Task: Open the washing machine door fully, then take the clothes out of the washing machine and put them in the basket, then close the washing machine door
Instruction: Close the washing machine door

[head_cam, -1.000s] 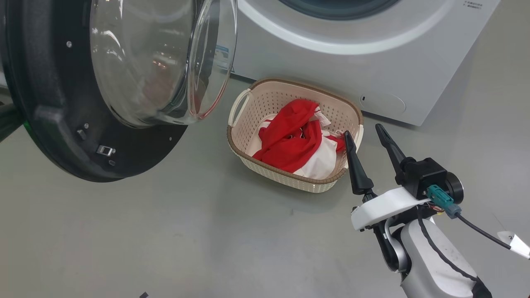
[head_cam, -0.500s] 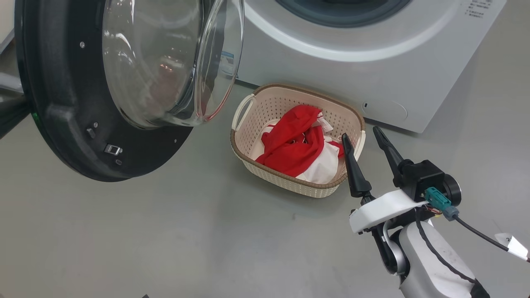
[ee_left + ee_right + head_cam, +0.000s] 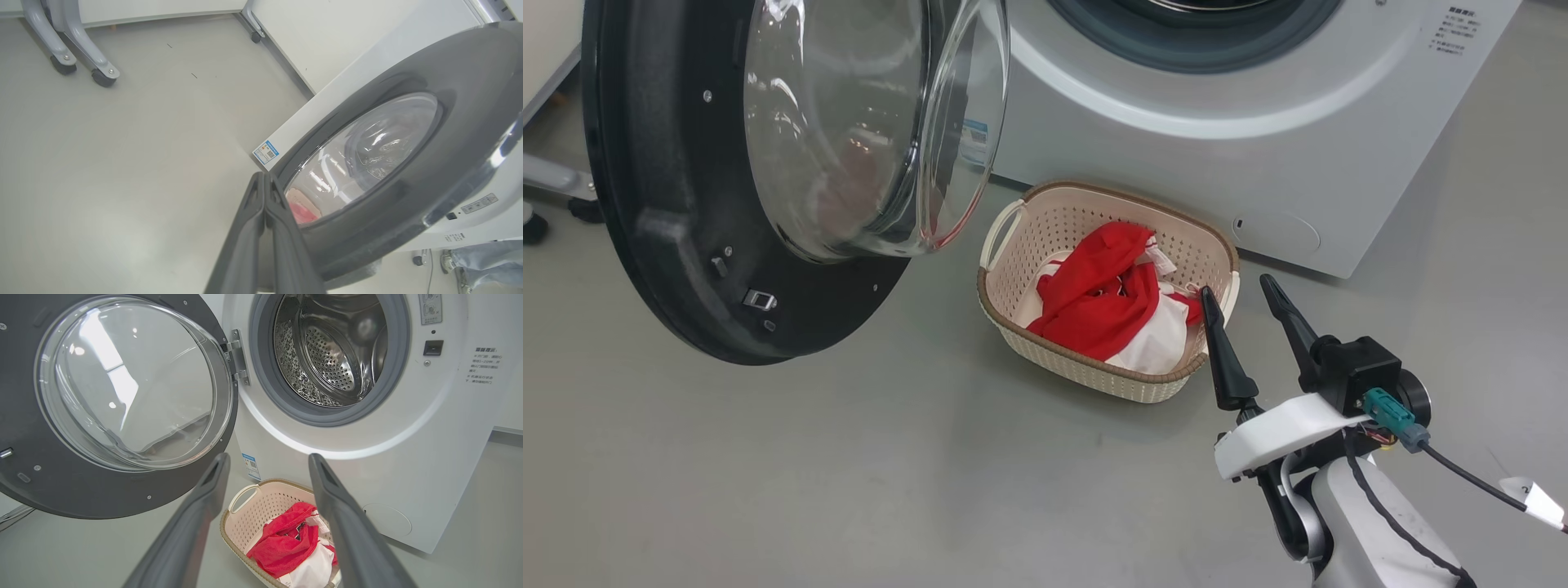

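Note:
The washing machine door (image 3: 678, 245), black-rimmed with a bulging glass bowl (image 3: 866, 122), hangs open to the left of the washing machine (image 3: 1176, 163). The steel drum (image 3: 327, 355) looks bare inside. The clothes (image 3: 1107, 306), red and white, lie in the cream basket (image 3: 1045, 229) on the floor before the machine. My right gripper (image 3: 1237, 285) is open with nothing in it, just right of the basket's near corner. In the right wrist view the basket (image 3: 261, 506) and the clothes (image 3: 286, 549) show between its fingers. My left gripper (image 3: 264, 176) is shut, its tips out of the head camera's view.
Grey frame legs on casters (image 3: 102, 75) stand on the floor behind the door, one caster (image 3: 533, 230) at the far left. A cable with a white tag (image 3: 1531, 494) trails from my right wrist. Blue denim (image 3: 486, 261) shows beyond the machine.
The head camera has tilted, so the whole scene sits lower. The door's outer edge has shifted right, towards the machine, more than the basket has. My right gripper stays open by the basket.

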`<state>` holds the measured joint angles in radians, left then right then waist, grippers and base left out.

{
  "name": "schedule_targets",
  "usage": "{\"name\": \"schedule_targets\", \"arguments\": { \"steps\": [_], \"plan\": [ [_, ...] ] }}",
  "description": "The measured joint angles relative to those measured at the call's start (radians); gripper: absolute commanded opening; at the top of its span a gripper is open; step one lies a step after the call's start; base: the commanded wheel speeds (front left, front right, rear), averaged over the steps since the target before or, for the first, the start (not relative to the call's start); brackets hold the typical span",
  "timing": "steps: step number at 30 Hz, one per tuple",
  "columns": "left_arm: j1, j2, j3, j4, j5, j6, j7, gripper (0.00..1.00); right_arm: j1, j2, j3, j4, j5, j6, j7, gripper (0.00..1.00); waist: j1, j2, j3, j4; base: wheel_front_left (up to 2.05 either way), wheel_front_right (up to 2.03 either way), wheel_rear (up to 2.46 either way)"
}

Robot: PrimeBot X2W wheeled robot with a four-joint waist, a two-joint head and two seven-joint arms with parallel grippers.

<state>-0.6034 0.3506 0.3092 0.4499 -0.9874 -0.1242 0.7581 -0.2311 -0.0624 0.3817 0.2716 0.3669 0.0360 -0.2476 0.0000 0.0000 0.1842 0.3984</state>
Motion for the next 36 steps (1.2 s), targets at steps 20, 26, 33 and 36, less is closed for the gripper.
{"name": "schedule_targets", "arguments": {
  "steps": [20,26,33,36],
  "plan": [
    [0.371,0.054,-0.282,-0.282,0.223,0.0,-0.612,0.0,0.016,0.001,-0.002,-0.005,0.001,-0.003,0.0,1.0,0.0,0.0,-0.012,0.032,0.0,0.0,0.0],
    [0.429,0.052,-0.303,-0.292,0.277,0.0,-0.786,0.0,0.016,0.001,-0.003,-0.007,0.001,-0.003,0.0,1.0,0.0,0.0,-0.009,0.033,0.0,0.0,0.0],
    [0.484,0.028,-0.337,-0.253,0.299,0.0,-0.925,0.0,0.016,0.001,-0.005,-0.013,0.001,-0.003,0.0,1.0,0.0,0.0,-0.006,0.032,0.0,0.0,0.0],
    [0.49,0.028,-0.35,-0.231,0.314,0.0,-0.953,0.55,0.016,0.001,-0.005,-0.015,0.001,-0.003,0.0,1.0,0.0,0.0,-0.005,0.031,0.0,0.0,0.0]
  ]
}}
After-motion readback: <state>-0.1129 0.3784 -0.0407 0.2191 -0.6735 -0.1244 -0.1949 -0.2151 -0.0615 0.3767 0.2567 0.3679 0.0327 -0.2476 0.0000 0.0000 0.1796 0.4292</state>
